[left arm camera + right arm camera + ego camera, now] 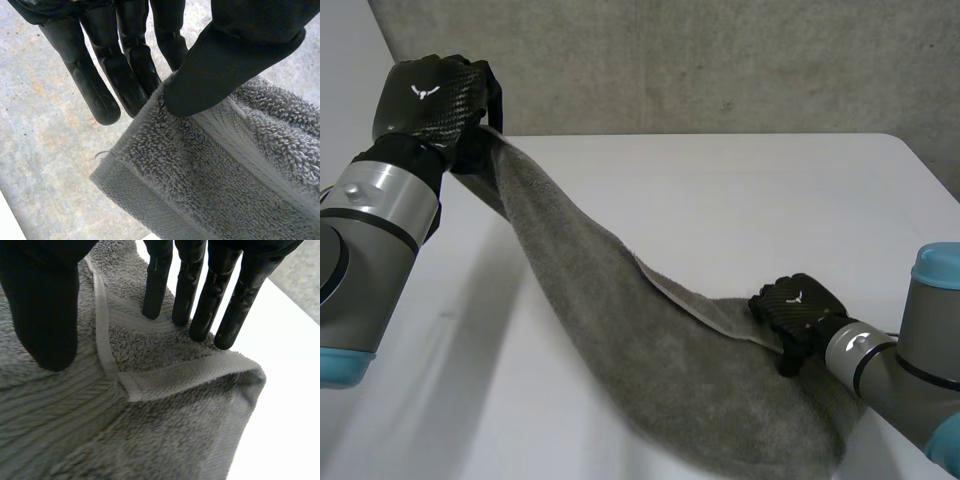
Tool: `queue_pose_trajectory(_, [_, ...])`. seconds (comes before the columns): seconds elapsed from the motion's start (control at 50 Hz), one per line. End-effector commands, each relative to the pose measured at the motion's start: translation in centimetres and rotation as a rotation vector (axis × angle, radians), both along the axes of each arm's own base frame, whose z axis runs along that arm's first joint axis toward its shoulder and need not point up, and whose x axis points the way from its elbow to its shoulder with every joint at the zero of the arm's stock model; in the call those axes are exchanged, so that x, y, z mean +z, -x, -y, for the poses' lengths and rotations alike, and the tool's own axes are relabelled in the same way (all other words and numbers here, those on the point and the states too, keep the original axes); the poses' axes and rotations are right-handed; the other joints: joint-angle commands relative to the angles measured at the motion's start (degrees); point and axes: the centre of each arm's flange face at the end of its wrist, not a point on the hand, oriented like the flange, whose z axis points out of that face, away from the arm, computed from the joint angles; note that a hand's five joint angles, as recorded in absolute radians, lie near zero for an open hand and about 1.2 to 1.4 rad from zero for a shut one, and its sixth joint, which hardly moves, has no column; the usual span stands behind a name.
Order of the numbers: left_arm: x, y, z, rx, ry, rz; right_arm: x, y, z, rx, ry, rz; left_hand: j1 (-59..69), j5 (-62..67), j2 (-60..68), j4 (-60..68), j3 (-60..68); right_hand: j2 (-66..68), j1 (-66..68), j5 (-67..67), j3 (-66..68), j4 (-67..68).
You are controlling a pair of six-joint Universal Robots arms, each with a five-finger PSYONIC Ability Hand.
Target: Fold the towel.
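Left hand [428, 95] pinches a raised corner of the grey towel [620, 340] between thumb and fingers. Right hand [796, 310], fingers straight, apparently presses a hemmed corner onto the surface [740, 200].

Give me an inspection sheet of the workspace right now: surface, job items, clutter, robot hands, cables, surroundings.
Surface: white table, with the towel's lower end lying on it.
Job's things: grey towel, one end held up in the air, the rest sloping down to the table; a hemmed edge is turned over near the right robot hand.
Clutter: nothing seen.
Robot hands: left robot hand is high at the table's far left, thumb and fingers pinching the towel's edge near a corner. Right robot hand is low, straight fingers and thumb resting on the towel beside the hem.
Cables: a thin black cable behind the right arm's wrist.
Surroundings: grey concrete wall behind the table.
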Motion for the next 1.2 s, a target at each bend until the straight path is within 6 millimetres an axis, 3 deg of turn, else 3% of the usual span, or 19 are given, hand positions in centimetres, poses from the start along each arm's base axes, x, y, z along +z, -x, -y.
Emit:
queue_pose_trajectory(0.02, [-0.4,0.1,0.2,0.0,-0.01,0.006,-0.4,-0.1,1.4,-0.009,0.08,-0.023,11.8,10.7,10.2,10.2,10.3,12.0,18.1,14.8,11.8,11.9])
queue_pose_trajectory(0.32, [-1.8,-0.1,1.1,0.014,-0.049,0.025,-0.2,-0.4,5.1,-0.039,0.173,-0.071,11.8,10.7,10.2,10.2,10.3,31.2,37.3,34.0,31.0,31.1])
queue_pose_trajectory(0.38, [-2.3,-0.2,1.5,0.021,-0.061,0.031,-0.1,-0.5,5.3,-0.037,0.176,-0.071,11.8,10.7,10.2,10.2,10.3,30.3,36.5,33.2,30.2,30.3])
queue_pose_trajectory(0.46, [-2.8,-0.3,1.9,0.028,-0.075,0.038,0.3,-0.5,5.8,-0.053,0.189,-0.075,11.8,10.7,10.2,10.2,10.3,16.9,23.1,19.7,16.8,16.8])
queue_pose_trajectory(0.76, [-3.6,-0.5,2.5,0.041,-0.097,0.048,1.3,-0.3,5.4,-0.05,0.119,-0.099,11.8,10.7,10.2,10.2,10.3,11.6,17.8,14.5,11.5,11.6])
queue_pose_trajectory(0.96, [-3.9,-0.4,2.6,0.036,-0.104,0.051,2.9,-0.5,5.9,-0.043,0.136,-0.104,11.8,10.7,10.2,10.2,10.3,11.8,18.0,14.7,11.7,11.7])
queue_pose_trajectory(1.2, [-4.6,-0.4,2.8,0.036,-0.123,0.058,1.3,-0.7,6.8,-0.01,0.149,-0.17,11.8,10.7,10.2,10.2,10.3,12.3,18.5,15.2,12.2,12.3])
